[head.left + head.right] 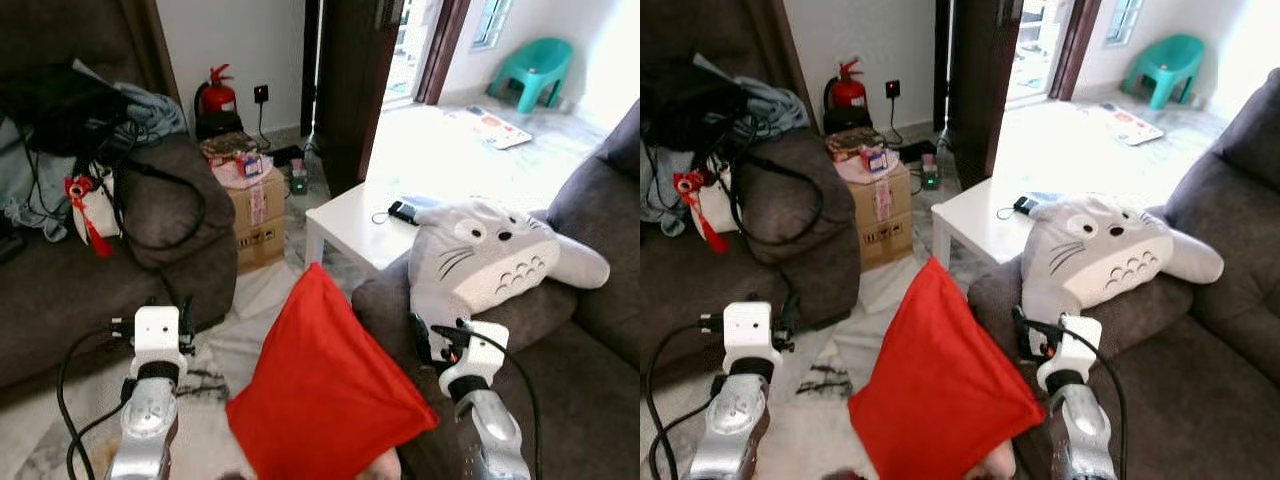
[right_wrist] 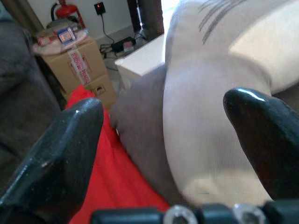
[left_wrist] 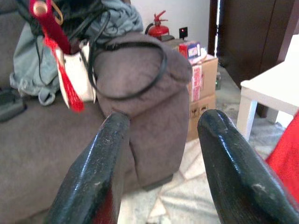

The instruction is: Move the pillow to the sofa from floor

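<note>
On my far left I see a dark sofa (image 1: 60, 290) piled with a black bag (image 1: 60, 105), grey-blue clothes (image 1: 150, 110) and a white pouch with a red tassel (image 1: 88, 215), with a black cable (image 1: 160, 180) looped over its armrest. My left gripper (image 3: 161, 163) is raised in front of that armrest, its two fingers spread apart with nothing between them. Behind the armrest a red extinguisher (image 1: 215, 95) stands by the wall, and next to it a taped cardboard box (image 1: 257, 220) sits on the floor; the box is closed, with a pink cloth and some small packets (image 1: 240, 160) lying on top, so I cannot tell what is inside. In the middle, the red pillow (image 1: 325, 385) is held tilted by a person's hand in front of the right-hand sofa (image 1: 590, 340), its lower end near the floor between my arms; it is not on the seat. Behind it is a white table (image 1: 345, 225) with a small black device (image 1: 403, 211) on it. My right gripper (image 2: 163, 126) is beside the pillow at the armrest, fingers apart and holding nothing. A grey plush toy (image 1: 485, 260) lies on that armrest. Far back on the right stands a teal chair (image 1: 532, 68).
</note>
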Tool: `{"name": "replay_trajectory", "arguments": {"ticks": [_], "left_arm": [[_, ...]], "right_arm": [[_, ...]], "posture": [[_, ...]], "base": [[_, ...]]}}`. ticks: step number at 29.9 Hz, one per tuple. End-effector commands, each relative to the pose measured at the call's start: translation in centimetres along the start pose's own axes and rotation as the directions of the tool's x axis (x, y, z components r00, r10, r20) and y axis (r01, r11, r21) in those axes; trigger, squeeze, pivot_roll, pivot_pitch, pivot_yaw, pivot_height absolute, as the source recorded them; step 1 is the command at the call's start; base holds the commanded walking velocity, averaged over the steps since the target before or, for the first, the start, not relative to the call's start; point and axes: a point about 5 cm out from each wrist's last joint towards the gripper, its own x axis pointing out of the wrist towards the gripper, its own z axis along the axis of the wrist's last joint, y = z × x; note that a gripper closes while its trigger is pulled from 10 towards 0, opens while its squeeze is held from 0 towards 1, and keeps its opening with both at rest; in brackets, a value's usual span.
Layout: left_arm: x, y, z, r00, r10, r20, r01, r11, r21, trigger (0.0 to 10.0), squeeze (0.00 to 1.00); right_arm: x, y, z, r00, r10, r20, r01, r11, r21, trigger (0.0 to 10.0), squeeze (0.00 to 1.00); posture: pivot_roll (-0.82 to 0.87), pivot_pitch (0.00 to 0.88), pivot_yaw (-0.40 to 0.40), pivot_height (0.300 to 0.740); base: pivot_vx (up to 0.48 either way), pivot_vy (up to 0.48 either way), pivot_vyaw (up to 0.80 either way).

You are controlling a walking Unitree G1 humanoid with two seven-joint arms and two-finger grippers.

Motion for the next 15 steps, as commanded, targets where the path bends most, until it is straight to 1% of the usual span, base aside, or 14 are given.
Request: {"name": "replay_trajectory", "arguments": {"ticks": [1,6,9,12,14,15], "left_arm": [[0.0,-0.3,-0.2,1.0,-0.006,-0.017,0.006,1.0,-0.019,10.0,0.0],[0.0,-0.4,-0.2,1.0,-0.011,-0.017,0.011,1.0,-0.022,10.0,0.0],[0.0,-0.3,-0.1,1.0,-0.01,-0.017,0.009,1.0,-0.022,10.0,0.0],[0.1,-0.2,-0.1,1.0,-0.003,-0.019,0.002,1.0,-0.028,10.0,0.0],[0.2,-0.1,-0.1,1.0,0.001,-0.02,-0.002,1.0,-0.03,10.0,0.0],[0.2,0.0,0.0,1.0,0.005,-0.02,-0.005,0.999,-0.036,10.0,0.0]], "right_arm": [[-0.1,-0.5,0.1,1.0,-0.011,-0.002,0.011,1.0,-0.016,10.0,0.0],[-0.1,-0.6,0.2,1.0,-0.018,-0.002,0.018,1.0,-0.019,10.0,0.0],[0.3,-0.5,0.7,1.0,-0.015,0.003,0.015,1.0,-0.018,10.0,0.0],[0.8,-0.3,1.3,1.0,-0.014,0.002,0.014,1.0,-0.005,10.0,0.0],[1.2,-0.1,1.7,1.0,-0.012,-0.011,0.012,1.0,-0.012,10.0,0.0],[1.6,0.2,2.2,1.0,0.009,-0.001,-0.01,1.0,-0.014,10.0,0.0]], "posture": [[0.1,0.01,-0.078,0.634],[0.1,0.01,-0.081,0.634],[0.1,0.01,-0.084,0.634],[0.1,0.01,-0.088,0.634],[0.1,0.012,-0.09,0.634],[0.1,0.012,-0.093,0.634]], "base": [[0.0,0.0,0.0],[0.0,0.0,0.0],[0.0,0.0,0.0],[0.0,0.0,0.0],[0.0,0.0,0.0],[0.0,0.0,0.0]]}}
